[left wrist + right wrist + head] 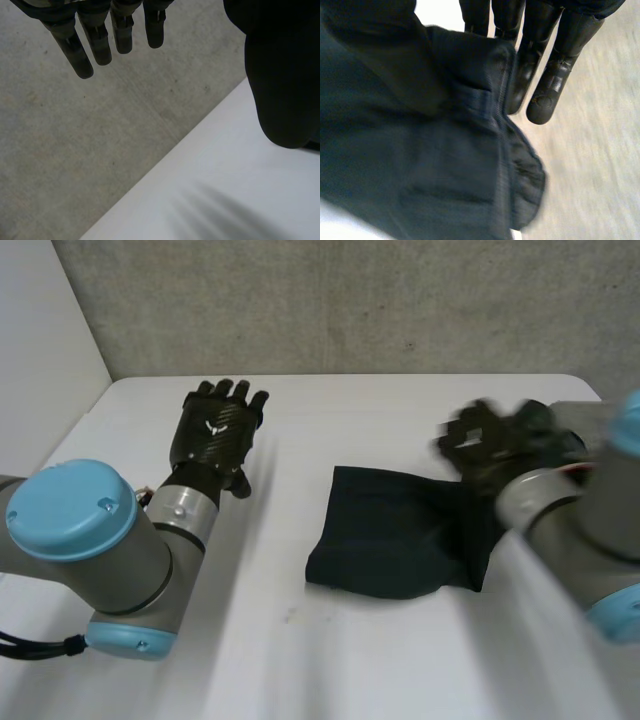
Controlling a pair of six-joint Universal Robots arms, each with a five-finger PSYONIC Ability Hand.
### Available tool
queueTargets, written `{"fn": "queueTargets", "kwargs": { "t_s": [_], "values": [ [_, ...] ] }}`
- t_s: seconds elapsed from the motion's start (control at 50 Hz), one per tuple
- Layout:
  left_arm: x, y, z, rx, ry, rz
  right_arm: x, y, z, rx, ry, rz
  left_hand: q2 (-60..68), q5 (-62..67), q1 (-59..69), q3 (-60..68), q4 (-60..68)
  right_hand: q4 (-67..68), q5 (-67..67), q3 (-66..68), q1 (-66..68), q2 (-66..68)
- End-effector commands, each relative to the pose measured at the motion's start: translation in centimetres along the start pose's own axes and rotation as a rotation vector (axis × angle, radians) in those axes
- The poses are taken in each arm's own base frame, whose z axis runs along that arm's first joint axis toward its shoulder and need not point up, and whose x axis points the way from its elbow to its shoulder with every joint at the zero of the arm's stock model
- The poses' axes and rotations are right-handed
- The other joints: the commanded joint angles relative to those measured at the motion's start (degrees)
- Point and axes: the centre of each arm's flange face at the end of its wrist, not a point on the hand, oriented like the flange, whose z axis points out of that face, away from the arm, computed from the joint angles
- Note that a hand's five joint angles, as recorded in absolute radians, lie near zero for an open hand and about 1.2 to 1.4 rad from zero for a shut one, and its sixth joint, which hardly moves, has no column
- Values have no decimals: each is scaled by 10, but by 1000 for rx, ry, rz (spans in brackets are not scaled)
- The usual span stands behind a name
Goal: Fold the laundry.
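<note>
Head view: a dark cloth (390, 535) lies rumpled on the white table (300, 660), right of centre. The left hand (215, 435) hovers well apart from it. The right hand (490, 445) is at the cloth's far right corner.

Left wrist view: its fingers (100, 42) are straight, slightly spread, holding nothing.

Right wrist view: straight, close-set fingers (540, 85) pinch a bunched cloth edge. With only 1 hand gripping, the cloth may slip or fold crooked.

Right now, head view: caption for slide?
Right hand pinches raised edge of dark cloth; left hand open, apart, over white table.
</note>
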Motion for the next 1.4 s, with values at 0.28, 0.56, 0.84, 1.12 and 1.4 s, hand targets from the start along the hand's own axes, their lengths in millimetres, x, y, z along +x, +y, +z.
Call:
{"fn": "queueTargets", "kwargs": {
  "t_s": [0.28, 0.56, 0.84, 1.12, 1.4],
  "values": [
    [13, -50, 36, 89, 49, -171, -20, -57, -18, 256, -244, 596, -15, -27, -7, -18, -15, -581, -553, -574, -434, -572],
    [83, -6, 31, -150, 322, -271, 2, -3, 16, 22, -222, 962, 21, 8, 28, 17, 21, -581, -553, -574, -434, -572],
    [93, 43, 13, -399, 328, -199, -53, 56, 51, -298, -246, 791, 11, -2, 18, 7, 11, -581, -553, -574, -434, -572],
    [68, -19, 19, -239, 311, -112, -18, 38, 26, -202, -115, 719, -16, -29, -9, -20, -16, -581, -553, -574, -434, -572],
    [22, -102, 17, -28, 446, -289, -38, 14, -44, -19, -79, 656, -5, -17, 3, -8, -5, -581, -553, -574, -434, -572]
  ]
}}
